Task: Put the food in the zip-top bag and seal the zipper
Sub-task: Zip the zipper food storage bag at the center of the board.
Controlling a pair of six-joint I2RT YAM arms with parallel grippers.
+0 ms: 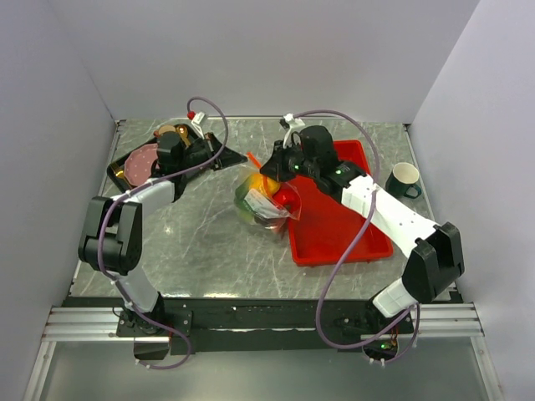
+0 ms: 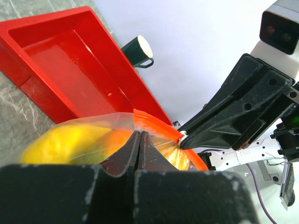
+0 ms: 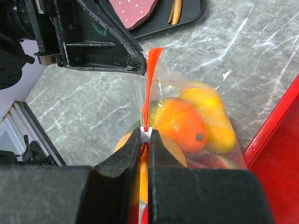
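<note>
Top external view: the zip-top bag [image 1: 255, 213] sits mid-table [image 1: 192, 242], just left of the red tray [image 1: 334, 234], with the food [image 1: 284, 194] bunched inside it. The left gripper [image 1: 241, 159] and right gripper [image 1: 269, 170] meet at its upper edge, though this view cannot show how their fingers stand. Left wrist view: the left fingers are pressed together on the zipper [image 2: 156, 126], the orange strip running off to the tip of the other arm. A yellow fruit [image 2: 70, 142] bulges against the clear film below. Right wrist view: the right fingers are clamped on the same strip lower down, which rises taut to the left tip above. An orange [image 3: 180, 123] and the yellow fruit press at the bag wall. The film looks thin, limp and slick, so a grip on it would likely slip or crumple. The toys seem light and hard and will shift as a loose lump. The strip is probably the firmest part, so holding there and pinching along its length seems the right way to seal it.
</note>
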